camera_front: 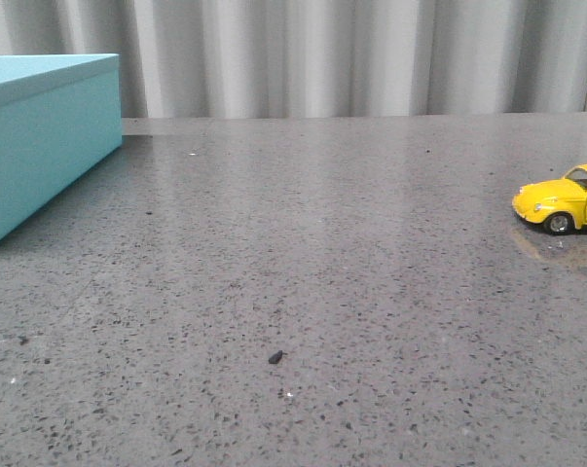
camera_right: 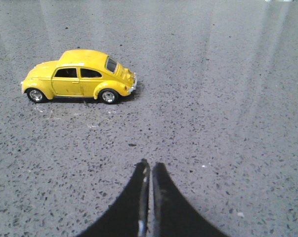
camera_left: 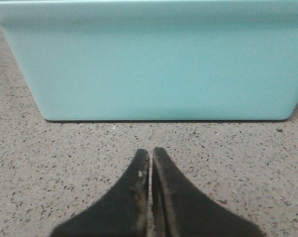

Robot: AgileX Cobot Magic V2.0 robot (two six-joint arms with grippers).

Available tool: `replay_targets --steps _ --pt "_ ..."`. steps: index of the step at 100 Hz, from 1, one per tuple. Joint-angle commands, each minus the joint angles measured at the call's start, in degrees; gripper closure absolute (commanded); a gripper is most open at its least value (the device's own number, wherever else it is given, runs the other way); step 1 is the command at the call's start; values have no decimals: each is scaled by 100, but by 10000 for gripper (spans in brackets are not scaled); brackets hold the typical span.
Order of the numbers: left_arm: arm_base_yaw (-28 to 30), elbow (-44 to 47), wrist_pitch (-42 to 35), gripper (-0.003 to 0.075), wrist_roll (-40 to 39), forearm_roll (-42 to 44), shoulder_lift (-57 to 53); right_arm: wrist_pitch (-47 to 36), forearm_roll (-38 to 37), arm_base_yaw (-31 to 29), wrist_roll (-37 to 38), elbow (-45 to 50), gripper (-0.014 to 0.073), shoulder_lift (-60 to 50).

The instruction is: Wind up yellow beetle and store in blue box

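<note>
Nearest of all, both grippers sit low over the speckled grey tabletop (camera_front: 303, 282) with their 2 dark fingers pressed together and nothing between them, which suggests neither arm has begun its part. In its wrist view the right gripper (camera_right: 149, 170) points past the yellow beetle (camera_right: 79, 75), which stands upright on all 4 wheels, side-on and well apart from the fingertips; the car probably sits on open table so it can be grasped freely for winding. The front view shows it at the far right edge, partly cut off. The left gripper (camera_left: 149, 157) faces the blue box (camera_left: 158, 64), near its flat wall but not touching. That box stands at the table's far left with no lid on, but its contents cannot be seen.
</note>
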Motion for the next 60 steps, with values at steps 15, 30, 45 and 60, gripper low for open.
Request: replay_targets --steps 15,30,45,60 --pt "-34 149 -559 741 -64 0 -181 -114 -90 -30 -18 120 636 -114" --pt "-34 149 -737 741 -64 0 -181 -114 -90 -30 -18 120 636 -114" --pt "-34 149 -816 741 -64 0 -181 -114 -90 -30 -18 120 636 -114" --pt "-34 149 -1086 741 -64 0 -181 -221 -90 -30 -18 120 636 -114"
